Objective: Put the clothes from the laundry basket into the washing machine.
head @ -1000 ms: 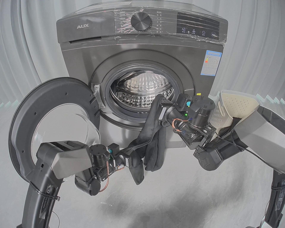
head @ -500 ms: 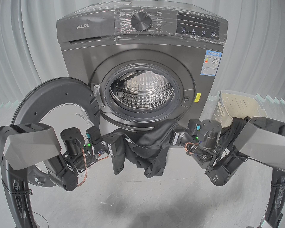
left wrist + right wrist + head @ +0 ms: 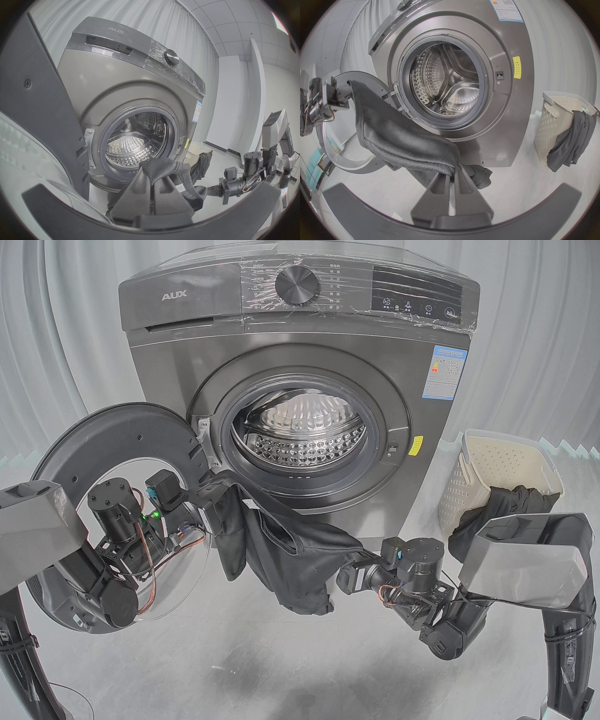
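Garment: dark garment (image 3: 281,546) hangs stretched before the washing machine (image 3: 294,352), below its drum opening (image 3: 300,427), not inside.
Left end effector (image 3: 209,497): pinching one end, beside the machine's open door (image 3: 119,434).
Right end effector (image 3: 350,568): pinching the other end, low by the machine's base.
Change: the right has dropped from the drum mouth and the left has risen.
Meaning: the loading attempt looks undone.
Laundry basket (image 3: 506,462): right of the machine, second garment (image 3: 506,505) draped over it.

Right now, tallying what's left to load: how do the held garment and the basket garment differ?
The held garment is stretched between left pincer and right pincer; the basket garment hangs ungripped over the laundry basket. The held garment is spread out, the basket garment bunched. Both are dark and outside the washing machine drum.
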Robot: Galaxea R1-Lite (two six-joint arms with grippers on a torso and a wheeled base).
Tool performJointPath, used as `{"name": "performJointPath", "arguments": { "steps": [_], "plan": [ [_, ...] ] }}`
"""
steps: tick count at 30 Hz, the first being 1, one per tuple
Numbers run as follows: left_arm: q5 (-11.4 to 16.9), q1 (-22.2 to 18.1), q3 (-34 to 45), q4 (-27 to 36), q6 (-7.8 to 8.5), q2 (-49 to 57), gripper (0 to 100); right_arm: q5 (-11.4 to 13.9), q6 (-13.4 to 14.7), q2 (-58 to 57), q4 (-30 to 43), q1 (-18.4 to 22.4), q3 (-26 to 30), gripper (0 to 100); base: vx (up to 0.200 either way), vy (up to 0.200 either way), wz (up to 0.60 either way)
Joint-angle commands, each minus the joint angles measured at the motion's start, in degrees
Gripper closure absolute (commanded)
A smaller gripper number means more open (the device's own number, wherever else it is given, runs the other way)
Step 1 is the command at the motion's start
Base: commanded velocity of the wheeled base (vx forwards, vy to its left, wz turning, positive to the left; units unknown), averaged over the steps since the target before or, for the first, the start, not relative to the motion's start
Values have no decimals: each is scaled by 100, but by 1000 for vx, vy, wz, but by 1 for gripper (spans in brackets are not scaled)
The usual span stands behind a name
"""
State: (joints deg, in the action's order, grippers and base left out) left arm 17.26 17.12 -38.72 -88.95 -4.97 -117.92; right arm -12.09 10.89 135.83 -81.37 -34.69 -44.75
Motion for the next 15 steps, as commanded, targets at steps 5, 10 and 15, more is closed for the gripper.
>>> {"name": "performJointPath", "arguments": {
  "steps": [5,10,15],
  "plan": [
    [-4,46,13,-8,-4,103,100,5,1,234,-54,-81,-42,100,0,0,0],
    [-4,55,13,-8,-4,85,100,5,1,322,-54,-81,-51,0,0,0,0],
    [-12,73,13,-8,5,59,100,67,-43,559,-45,-116,-148,0,0,0,0]
  ]
}}
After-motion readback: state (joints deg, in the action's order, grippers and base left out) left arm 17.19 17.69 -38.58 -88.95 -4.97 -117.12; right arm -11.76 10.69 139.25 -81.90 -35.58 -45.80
